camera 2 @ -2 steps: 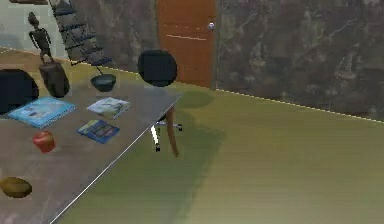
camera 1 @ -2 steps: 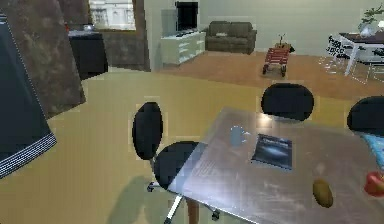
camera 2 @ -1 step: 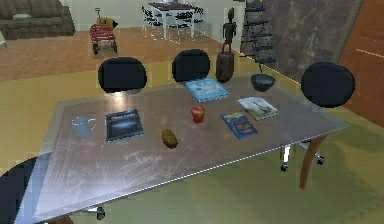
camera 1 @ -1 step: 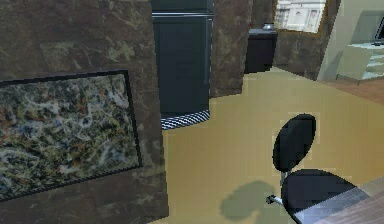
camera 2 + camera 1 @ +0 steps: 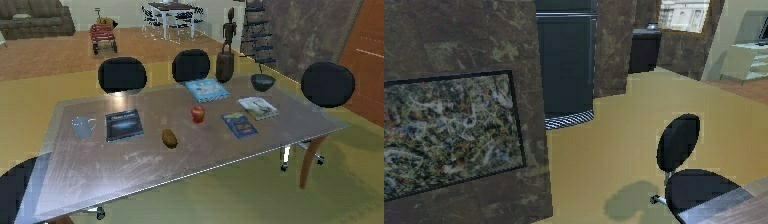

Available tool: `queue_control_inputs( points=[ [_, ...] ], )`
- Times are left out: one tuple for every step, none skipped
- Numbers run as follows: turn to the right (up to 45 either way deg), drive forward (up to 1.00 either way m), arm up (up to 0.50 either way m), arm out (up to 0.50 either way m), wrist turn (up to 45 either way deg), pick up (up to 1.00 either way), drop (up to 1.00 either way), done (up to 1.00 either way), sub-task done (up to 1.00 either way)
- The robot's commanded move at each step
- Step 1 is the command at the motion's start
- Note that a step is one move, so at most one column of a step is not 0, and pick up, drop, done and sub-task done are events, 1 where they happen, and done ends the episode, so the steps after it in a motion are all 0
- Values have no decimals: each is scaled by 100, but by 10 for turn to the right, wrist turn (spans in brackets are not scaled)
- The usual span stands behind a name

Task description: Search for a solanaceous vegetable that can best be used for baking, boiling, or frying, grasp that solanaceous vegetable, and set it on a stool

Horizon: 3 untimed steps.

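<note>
1. In the arm side view you had a glossy grey rectangular table. A small brown oval potato lay near its middle, between a dark-covered book and a round red apple, touching neither.
2. The same tabletop also carried a pale blue mug, a light blue book, a dark blue book, a pale-covered book, a dark round bowl and a tall brown carved statue.
3. The print on the book covers was too small for you to read.
4. Black round-backed chairs stood along the table's far side.
5. Your forward view showed a dark-framed abstract painting on a dark marbled wall, and a black swivel chair at the lower right.
6. You could not tell the gripper's state.
</note>
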Motion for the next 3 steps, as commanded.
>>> queue_control_inputs(
  points=[
    [0, 0, 30, 0, 0, 0, 0, 0, 0],
    [0, 0, 0, 50, 0, 0, 0, 0, 0],
    [0, 0, 0, 0, 450, 0, 0, 0, 0]
  ],
)
